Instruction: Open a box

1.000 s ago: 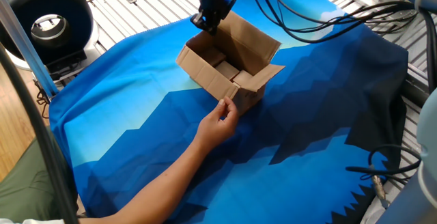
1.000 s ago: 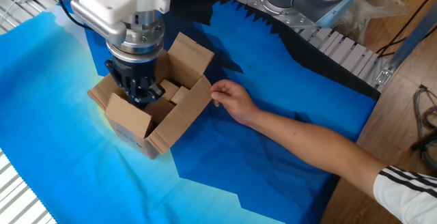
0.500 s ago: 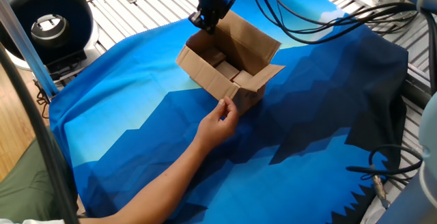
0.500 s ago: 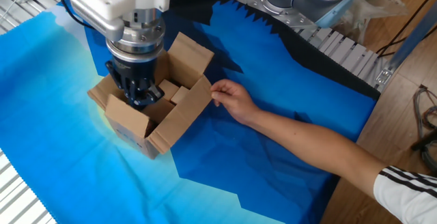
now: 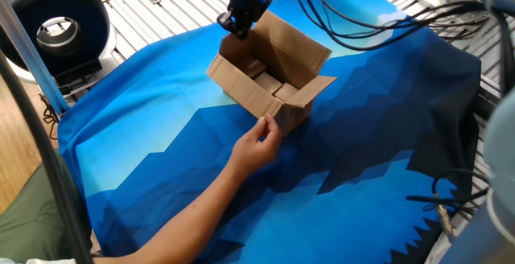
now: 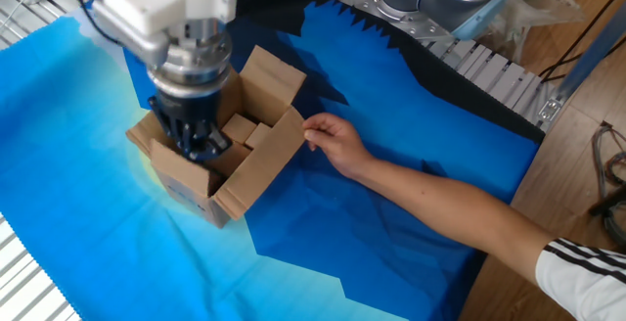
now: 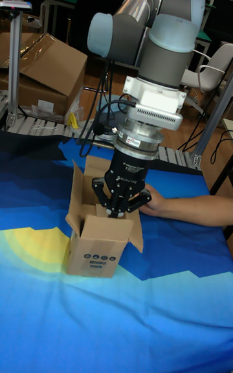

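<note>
Box (image 5: 269, 75) sits open on the blue cloth (image 5: 378, 127), gripper (image 7: 118, 212) over it, closed; hand (image 6: 335, 143) steadies one flap.

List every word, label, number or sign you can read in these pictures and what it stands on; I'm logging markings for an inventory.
Nothing can be quoted with certainty.
Box, front wall in the tall fixed view: a row of small dark round marks with two short lines of print below it, too small and blurred to read.
Gripper, black body just above the fingers: a short line of pale lettering, too blurred to read.
Large carton behind the table: a white label, unreadable.
</note>
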`<action>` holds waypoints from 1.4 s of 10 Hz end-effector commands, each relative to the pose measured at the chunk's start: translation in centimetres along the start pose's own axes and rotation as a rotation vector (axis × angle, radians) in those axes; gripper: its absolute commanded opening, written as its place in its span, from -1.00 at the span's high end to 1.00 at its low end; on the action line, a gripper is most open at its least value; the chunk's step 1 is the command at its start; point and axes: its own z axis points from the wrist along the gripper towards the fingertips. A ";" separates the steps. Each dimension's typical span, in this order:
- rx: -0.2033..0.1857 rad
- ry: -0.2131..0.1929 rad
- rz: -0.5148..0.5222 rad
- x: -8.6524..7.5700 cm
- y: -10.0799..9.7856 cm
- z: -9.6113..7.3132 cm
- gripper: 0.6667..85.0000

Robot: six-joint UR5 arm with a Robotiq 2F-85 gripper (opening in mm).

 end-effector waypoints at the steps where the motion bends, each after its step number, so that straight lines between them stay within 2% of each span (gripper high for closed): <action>1: -0.016 0.017 0.002 -2.4 1.3 1.0 0.98; 4: -0.010 0.035 -0.010 -3.5 1.9 0.6 0.98; 6: 0.018 0.046 -0.019 -3.3 1.5 -0.5 0.98; 7: 0.004 0.044 -0.027 -3.8 1.5 -0.3 0.98; 10: -0.019 0.011 -0.051 -6.1 1.7 3.8 0.98; 12: -0.029 0.012 -0.050 -6.4 2.2 5.8 0.98; 14: -0.012 0.017 -0.066 -6.3 1.9 7.5 0.98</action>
